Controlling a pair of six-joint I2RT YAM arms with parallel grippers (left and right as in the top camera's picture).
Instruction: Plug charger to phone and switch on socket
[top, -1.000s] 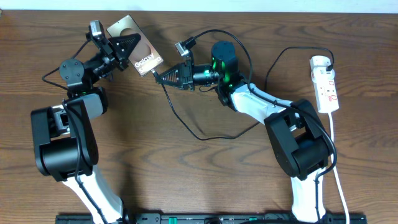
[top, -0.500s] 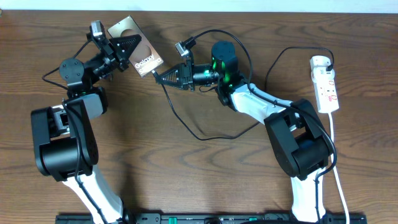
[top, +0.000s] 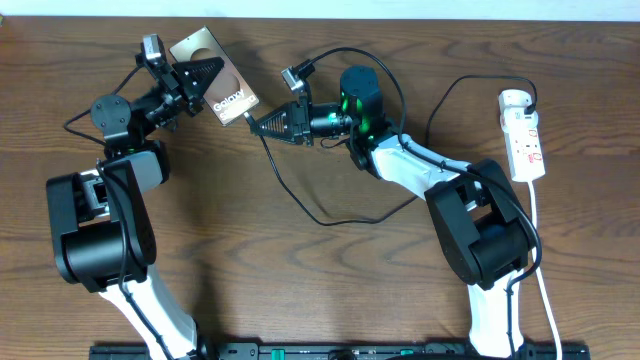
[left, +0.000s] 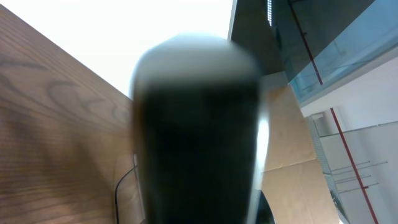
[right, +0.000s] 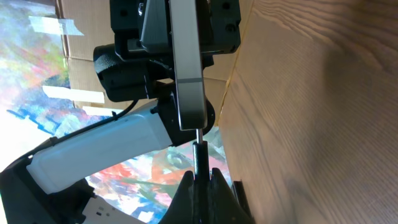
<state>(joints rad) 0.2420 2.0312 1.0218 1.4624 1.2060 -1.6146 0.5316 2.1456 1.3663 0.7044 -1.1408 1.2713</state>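
Starting nearest the right wrist camera, what is seen?
— The right pincer (right: 200, 180) is pressed together on the plug tip (right: 196, 149) of the charger (top: 335, 222). The tip's metal end is set against the lower edge of the phone (right: 186, 68); whether it is seated cannot be told.

How is the phone held?
— It is pinched by the left pincer (top: 200, 75) at the rear left, off the tabletop (top: 300, 290). The left wrist view is filled by 1 blurred dark shape.

What is found farther off?
— The black cable is looped across the tabletop to a white adapter (top: 514, 99), which is plugged into the socket (top: 527, 145). The socket is laid flat at the far right, well apart from both pincers.
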